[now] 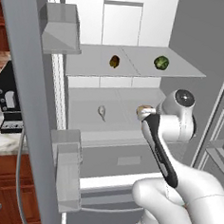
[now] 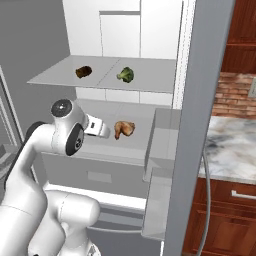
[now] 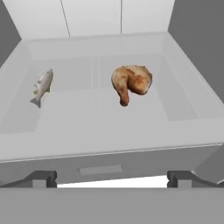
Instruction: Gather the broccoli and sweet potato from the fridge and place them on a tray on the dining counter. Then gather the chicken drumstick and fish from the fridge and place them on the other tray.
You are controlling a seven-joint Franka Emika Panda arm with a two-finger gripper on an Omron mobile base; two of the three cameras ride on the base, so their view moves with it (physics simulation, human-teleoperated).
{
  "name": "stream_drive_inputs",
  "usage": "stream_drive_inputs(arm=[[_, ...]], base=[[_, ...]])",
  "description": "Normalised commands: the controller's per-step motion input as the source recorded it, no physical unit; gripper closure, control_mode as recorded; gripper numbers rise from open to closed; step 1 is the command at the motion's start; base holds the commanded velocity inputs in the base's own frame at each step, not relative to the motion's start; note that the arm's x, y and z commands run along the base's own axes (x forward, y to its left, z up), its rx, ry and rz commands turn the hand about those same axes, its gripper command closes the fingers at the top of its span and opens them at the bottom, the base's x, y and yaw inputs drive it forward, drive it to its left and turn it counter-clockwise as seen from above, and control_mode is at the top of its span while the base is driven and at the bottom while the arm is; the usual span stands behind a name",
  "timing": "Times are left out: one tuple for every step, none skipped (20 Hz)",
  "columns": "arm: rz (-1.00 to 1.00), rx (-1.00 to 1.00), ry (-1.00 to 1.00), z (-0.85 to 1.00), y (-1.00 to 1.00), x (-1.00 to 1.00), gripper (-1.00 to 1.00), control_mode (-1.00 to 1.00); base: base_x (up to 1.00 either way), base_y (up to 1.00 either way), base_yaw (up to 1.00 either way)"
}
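The fridge stands open. On its upper shelf (image 1: 93, 67) lie a brown sweet potato (image 1: 114, 61) (image 2: 83, 71) and a green broccoli (image 1: 161, 62) (image 2: 125, 75). One shelf lower lie a small silver fish (image 1: 102, 112) (image 3: 42, 85) and a browned chicken drumstick (image 2: 124, 129) (image 3: 131, 81); the drumstick (image 1: 143, 108) is partly hidden by my wrist in the left base view. My gripper (image 3: 111, 179) is open and empty. It hovers in front of the lower shelf, short of the drumstick. The trays and dining counter are out of view.
The fridge's open doors carry bins (image 1: 64, 172) (image 2: 160, 145) on both sides of my arm. A closed drawer (image 1: 124, 157) sits under the lower shelf. A dark coffee machine (image 1: 10, 101) stands on the marble counter (image 2: 230, 145) beside the fridge.
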Motion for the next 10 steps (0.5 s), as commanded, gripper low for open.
stream_drive_inputs(arm=[[0.0,0.0,0.0,-0.11,-0.09,0.27,-1.0,-1.0],[0.0,0.0,0.0,-0.1,-0.13,0.35,-1.0,-1.0],[0.0,0.0,0.0,0.0,-0.22,0.41,-1.0,-1.0],[0.0,0.0,0.0,0.0,-0.24,0.49,-1.0,-1.0],[0.0,0.0,0.02,0.0,-0.26,0.49,-1.0,-1.0],[0.0,0.01,0.03,0.0,-0.24,0.44,-1.0,-1.0],[0.0,0.03,0.05,0.0,-0.24,0.41,-1.0,-1.0],[0.0,0.03,0.06,0.0,-0.2,0.41,-1.0,-1.0],[-0.01,0.03,0.06,0.0,-0.15,0.42,-1.0,-1.0],[-0.03,0.0,0.07,0.0,-0.09,0.43,-1.0,-1.0]], base=[[0.0,0.0,0.0],[0.0,0.0,0.0],[0.0,0.0,0.0],[0.0,0.0,0.0],[0.0,0.0,0.0],[0.0,0.0,0.0],[0.0,0.0,0.0],[0.0,0.0,0.0],[0.0,0.0,0.0],[0.0,0.0,0.0]])
